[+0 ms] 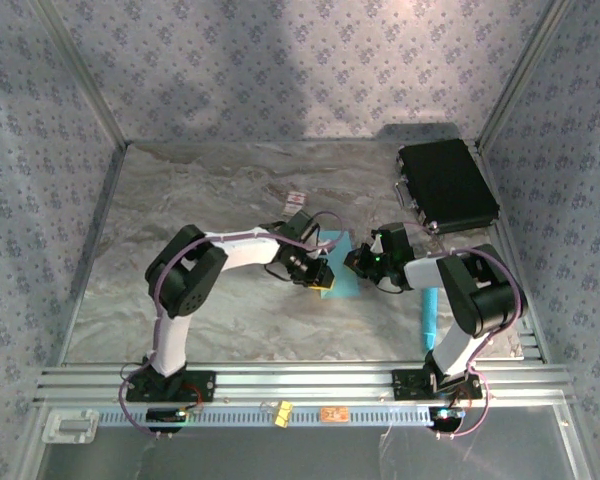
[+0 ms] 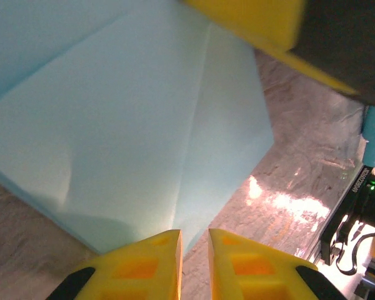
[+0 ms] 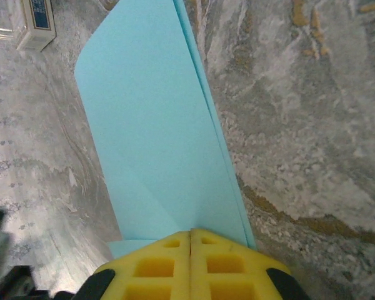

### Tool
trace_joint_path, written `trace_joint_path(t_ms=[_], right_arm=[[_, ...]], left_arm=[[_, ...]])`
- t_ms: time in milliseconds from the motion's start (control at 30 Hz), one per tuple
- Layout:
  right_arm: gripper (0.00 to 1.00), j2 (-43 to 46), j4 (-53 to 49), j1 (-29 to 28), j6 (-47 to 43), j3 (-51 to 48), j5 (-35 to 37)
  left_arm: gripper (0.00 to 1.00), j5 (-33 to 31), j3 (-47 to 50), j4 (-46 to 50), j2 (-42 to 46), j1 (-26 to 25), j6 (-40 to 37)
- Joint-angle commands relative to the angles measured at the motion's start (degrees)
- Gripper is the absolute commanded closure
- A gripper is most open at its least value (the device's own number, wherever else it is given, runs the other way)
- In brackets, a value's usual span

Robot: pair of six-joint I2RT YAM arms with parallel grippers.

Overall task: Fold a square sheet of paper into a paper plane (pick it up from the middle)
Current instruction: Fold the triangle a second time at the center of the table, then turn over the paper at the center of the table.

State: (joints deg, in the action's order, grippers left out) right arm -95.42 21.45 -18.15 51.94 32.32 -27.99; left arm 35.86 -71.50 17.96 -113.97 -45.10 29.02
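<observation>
Marbled in grey and tan, the flat table top (image 1: 180, 230) bears the thin light-blue sheet of paper (image 1: 342, 282) near its middle, between the two arms. The left gripper (image 1: 318, 278) is at the sheet's left edge and the right gripper (image 1: 358, 262) is at its right edge, so the two yellow-tipped pincers face each other across it. In the left wrist view the light-blue sheet of paper (image 2: 131, 125) shows straight creases that split it into angled, overlapping panels, with one corner pointing out over the bare marble. The left gripper (image 2: 195, 240) sits at the near edge of the sheet with its jaws narrow, a slim gap between the yellow pads, and nothing visibly clamped in that gap. A yellow finger (image 2: 247, 19) of the right gripper reaches in over the far side of the paper. In the right wrist view the right gripper (image 3: 190, 240) has its jaws pressed flush together at the near end of the light-blue sheet of paper (image 3: 150, 125). The sheet runs away from the fingertips as a long folded strip with doubled edges on the right, and whether a layer is pinched cannot be told. A black hard case (image 1: 447, 187) lies in the far right corner. A small white card (image 1: 297, 200) lies just beyond the paper, and a slim cyan stick (image 1: 429, 315) lies beside the right arm.
</observation>
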Motion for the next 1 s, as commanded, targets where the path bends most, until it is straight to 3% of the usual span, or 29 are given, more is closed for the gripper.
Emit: trace_joint_path(t_ms=[0,133,633,967], right_arm=[[0.91,1.81,-7.14,0.04,-2.06,0.5,1.45],[0.86,5.4,-11.69,-0.36,-4.36,2.87,1.08],[0.69,20.72,-24.87,-2.59,-2.34,-2.38,7.09],[0.66,18.77,-28.09,-6.09,0.41,-1.13,8.29]], left_arm=[[0.83,-4.25,-0.58,-0.47,4.24,0.77,0.13],[0.85,-3.77,-3.03,0.12,2.26,3.21,0.4],[0.87,-2.96,-8.89,3.49,-3.81,3.39,-3.74],[0.9,-6.61,-9.18,8.55,-7.64,2.07,-7.77]])
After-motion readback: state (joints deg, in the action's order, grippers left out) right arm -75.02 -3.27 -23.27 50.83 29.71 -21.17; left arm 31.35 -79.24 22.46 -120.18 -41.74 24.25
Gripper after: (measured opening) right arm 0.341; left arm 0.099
